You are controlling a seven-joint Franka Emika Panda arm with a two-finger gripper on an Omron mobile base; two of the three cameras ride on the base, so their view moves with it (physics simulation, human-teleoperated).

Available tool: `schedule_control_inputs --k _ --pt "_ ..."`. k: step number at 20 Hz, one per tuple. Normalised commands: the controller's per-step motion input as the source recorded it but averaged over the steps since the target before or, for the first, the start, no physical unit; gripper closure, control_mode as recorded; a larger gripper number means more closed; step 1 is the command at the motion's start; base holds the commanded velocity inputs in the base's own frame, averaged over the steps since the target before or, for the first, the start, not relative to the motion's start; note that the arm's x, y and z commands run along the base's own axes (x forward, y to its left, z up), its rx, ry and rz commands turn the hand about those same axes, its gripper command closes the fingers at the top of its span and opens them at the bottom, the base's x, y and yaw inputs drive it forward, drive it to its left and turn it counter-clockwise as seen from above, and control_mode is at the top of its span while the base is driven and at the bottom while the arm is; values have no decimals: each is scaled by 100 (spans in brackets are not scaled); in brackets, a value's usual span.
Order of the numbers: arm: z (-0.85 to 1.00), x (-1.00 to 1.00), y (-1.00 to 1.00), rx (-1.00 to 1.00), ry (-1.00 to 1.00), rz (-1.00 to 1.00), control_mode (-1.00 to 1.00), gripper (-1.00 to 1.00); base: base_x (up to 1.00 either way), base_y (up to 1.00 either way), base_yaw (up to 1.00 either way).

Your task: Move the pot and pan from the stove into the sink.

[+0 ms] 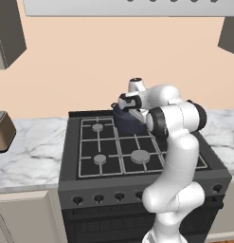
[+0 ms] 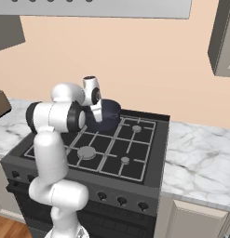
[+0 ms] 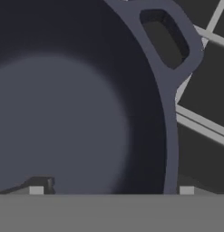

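With the gripper straddling the pot wall, one fingertip inside the bowl and one outside the rim, could slip off if the pinch lands on the curved wall rather than squarely across it. Spread on either side of the rim, not visibly pressed onto it; whether contact has been made cannot be told. Could also tip the pot on lifting, since the hold sits at one edge, just beside the side handle, and the weight hangs off to the other side. Might scrape or catch the light grey grates if dragged instead of raised clear. No sink in any view, so a drive with a loaded hand probably lies ahead, and a weak grip would likely fail there.

Deep, round, dark navy pot, empty, smooth matte inside, thin rim, looped handle at the edge. Sits upright on a rear burner of the stove, toward the back wall, seen past the arm from the right base view as well. No frying pan to be made out on the other burners
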Motion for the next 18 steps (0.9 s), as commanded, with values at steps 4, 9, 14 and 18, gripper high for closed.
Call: schedule_control_inputs --k 4,9,14,18 --pt "-9 10 0 0 1 0 -100 100 0 0 0" --pt "3 0 0 0 0 0 -100 100 0 0 0" --pt "54 -16 -3 2 2 0 -100 100 0 0 0" --pt "72 -47 -8 3 1 4 -100 100 0 0 0"
